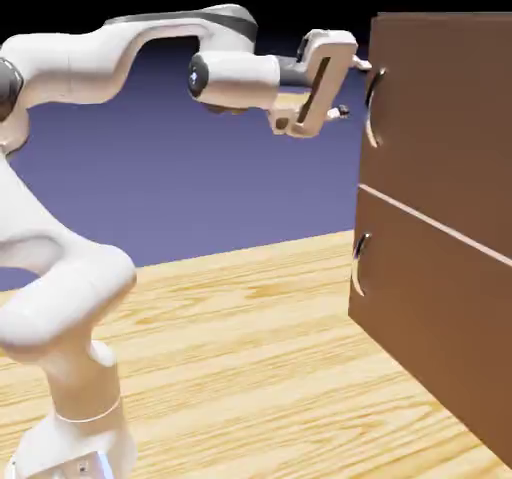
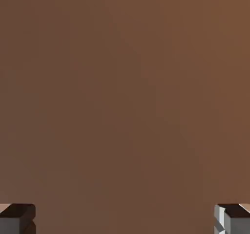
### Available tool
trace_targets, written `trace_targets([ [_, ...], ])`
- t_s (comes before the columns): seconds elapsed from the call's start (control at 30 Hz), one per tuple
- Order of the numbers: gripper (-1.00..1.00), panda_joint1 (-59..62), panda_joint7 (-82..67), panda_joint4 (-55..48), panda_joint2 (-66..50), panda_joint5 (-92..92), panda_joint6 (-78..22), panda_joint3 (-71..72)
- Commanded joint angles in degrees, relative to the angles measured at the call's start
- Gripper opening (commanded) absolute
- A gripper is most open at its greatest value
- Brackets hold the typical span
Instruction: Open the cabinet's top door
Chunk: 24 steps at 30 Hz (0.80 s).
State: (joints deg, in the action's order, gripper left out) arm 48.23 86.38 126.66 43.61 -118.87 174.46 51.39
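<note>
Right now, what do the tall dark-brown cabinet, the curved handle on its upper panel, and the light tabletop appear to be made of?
The tall dark-brown cabinet: probably wood, matte finish, flat even brown with only faint grain. The curved grey handle on the top door: probably metal, going by its dull grey sheen. The light tabletop: pale wood, smooth finish, with clear wavy grain lines.

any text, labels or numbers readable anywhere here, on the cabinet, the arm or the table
None: no readable text in either view.
Cabinet: plain brown wood, no label.
Robot arm: plain white, no brand or number visible; a small blue mark at its base is too small to read.
Table: wood grain only.
</note>
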Motion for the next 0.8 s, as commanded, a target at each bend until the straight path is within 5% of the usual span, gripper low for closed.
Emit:
trace_targets([
  [0.0, 0.00, 1.03, 0.92, -0.72, 0.23, -2.50, 0.01, 1.08],
  [0.6, 0.00, 19.39, 17.41, -13.61, 4.34, -47.13, 0.18, 20.37],
  [0.77, 0.00, 27.72, 17.54, -19.96, 2.92, -47.13, 0.28, 26.13],
])
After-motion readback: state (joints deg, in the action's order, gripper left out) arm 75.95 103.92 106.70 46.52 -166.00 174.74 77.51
